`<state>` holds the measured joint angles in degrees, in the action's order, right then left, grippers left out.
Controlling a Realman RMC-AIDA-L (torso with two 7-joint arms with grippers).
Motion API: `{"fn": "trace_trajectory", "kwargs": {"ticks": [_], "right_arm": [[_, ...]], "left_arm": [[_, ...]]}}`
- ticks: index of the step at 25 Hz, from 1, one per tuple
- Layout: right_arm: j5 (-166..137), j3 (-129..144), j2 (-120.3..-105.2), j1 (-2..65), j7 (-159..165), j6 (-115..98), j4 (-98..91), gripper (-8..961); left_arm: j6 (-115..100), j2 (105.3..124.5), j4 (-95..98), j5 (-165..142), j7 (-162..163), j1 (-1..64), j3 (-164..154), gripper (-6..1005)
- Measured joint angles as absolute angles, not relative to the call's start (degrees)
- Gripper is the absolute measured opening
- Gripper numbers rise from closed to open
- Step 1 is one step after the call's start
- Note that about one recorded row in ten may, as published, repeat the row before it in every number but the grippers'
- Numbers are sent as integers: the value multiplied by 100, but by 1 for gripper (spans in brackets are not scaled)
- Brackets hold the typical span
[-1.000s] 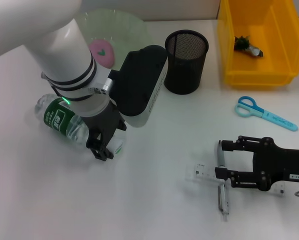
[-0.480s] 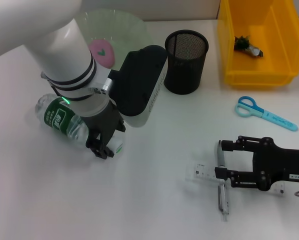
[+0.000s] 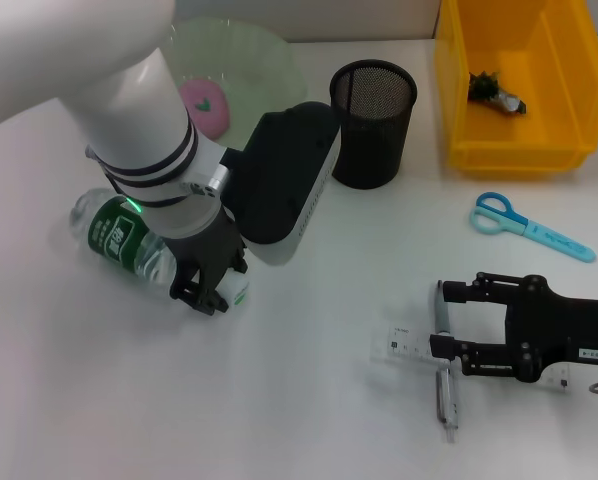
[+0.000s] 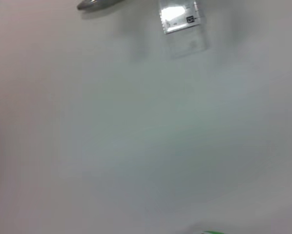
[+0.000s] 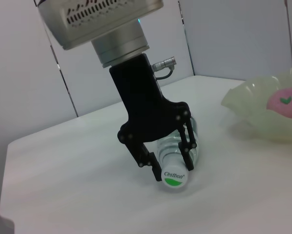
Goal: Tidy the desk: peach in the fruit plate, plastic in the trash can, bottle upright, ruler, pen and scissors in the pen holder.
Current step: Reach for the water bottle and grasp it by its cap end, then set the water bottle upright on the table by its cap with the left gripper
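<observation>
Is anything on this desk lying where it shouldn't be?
Yes: the bottle lies on its side, the left gripper straddling its neck. The scissors, pen and ruler lie loose on the desk, outside the pen holder.

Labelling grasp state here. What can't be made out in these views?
- Bottle: head view, its neck is behind the left gripper.
- Jaws-to-neck contact: right wrist view, too close to tell.
- Ruler: left wrist view, blurred.
- Yellow bin contents: too small.
</observation>
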<state>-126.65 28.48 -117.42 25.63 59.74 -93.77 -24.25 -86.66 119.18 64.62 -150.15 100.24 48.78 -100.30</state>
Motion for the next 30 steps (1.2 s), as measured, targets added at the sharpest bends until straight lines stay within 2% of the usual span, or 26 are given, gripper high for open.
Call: {"fn": "trace_trajectory", "kwargs": {"ticks": [6,30], "right_arm": [[-12665,2847,-11742,2567,5976,-9378,-2423,744],[-12665,2848,-11747,2541,5976,-9378,-2417,744]], "left_arm": [[-8687,11918,6500,-14989,10031,4878,-10035,446],[-8845,11918,6709,-14818,10095,4839,-9693,442]]}}
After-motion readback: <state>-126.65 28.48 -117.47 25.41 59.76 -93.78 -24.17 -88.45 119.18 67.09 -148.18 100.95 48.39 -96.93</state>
